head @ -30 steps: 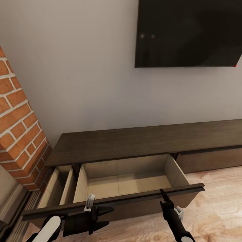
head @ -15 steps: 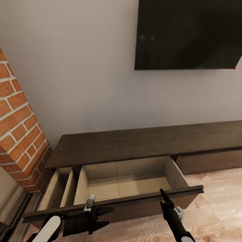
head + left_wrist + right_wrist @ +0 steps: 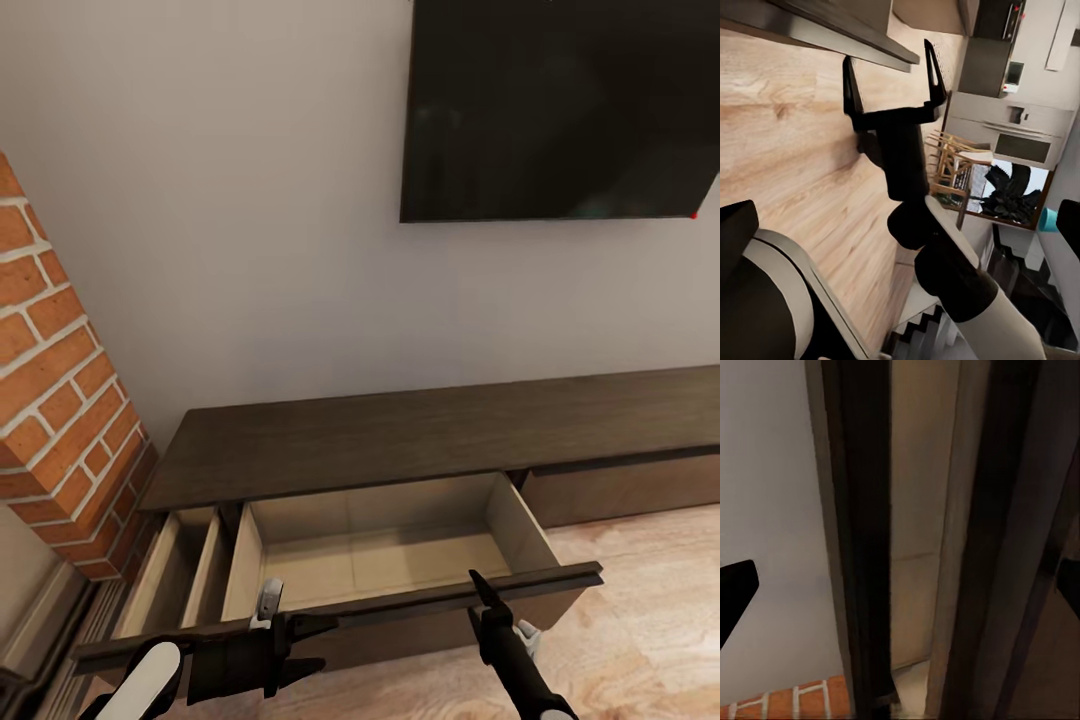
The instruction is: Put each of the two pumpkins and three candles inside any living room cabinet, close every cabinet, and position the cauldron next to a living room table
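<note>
Right gripper (image 3: 476,590) at open cabinet (image 3: 420,440) drawer front (jaw gap unclear); left gripper (image 3: 305,645) spread, empty.

Left end effector (image 3: 305,645) open, fingers level, pointing right. Right end effector (image 3: 478,592) raised, fingertip up; state unclear.

The cabinet (image 3: 440,430) is running off the head view's right edge; the television (image 3: 560,110) is being cropped at top and right; the brick column (image 3: 55,400) is being cut at left.
</note>
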